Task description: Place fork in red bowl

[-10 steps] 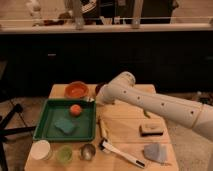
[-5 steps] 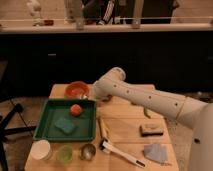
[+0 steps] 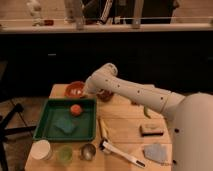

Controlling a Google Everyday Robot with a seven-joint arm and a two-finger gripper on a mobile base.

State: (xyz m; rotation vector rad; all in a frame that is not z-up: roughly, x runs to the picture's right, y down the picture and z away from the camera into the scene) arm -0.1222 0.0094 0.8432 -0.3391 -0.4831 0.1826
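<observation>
The red bowl [image 3: 75,90] sits at the table's back left, just behind the green tray. My gripper [image 3: 87,92] is at the bowl's right rim, at the end of the white arm that reaches in from the right. It is shut. A slim pale piece, the fork [image 3: 76,92], shows over the bowl's orange inside, right at the gripper's tip. It appears to be held there. The arm's wrist hides most of the fork's handle.
A dark maroon bowl [image 3: 106,96] sits partly behind the arm. The green tray [image 3: 50,117] holds an orange ball [image 3: 75,109] and a teal sponge [image 3: 65,125]. At the front are cups [image 3: 41,149], a yellow stick [image 3: 103,127], a white-handled utensil [image 3: 122,153], a brown block [image 3: 151,130] and a grey cloth [image 3: 156,151].
The arm has swung left and back across the table, bringing the gripper from near the tray's right edge to the red bowl's rim. A pale piece now shows over the bowl.
</observation>
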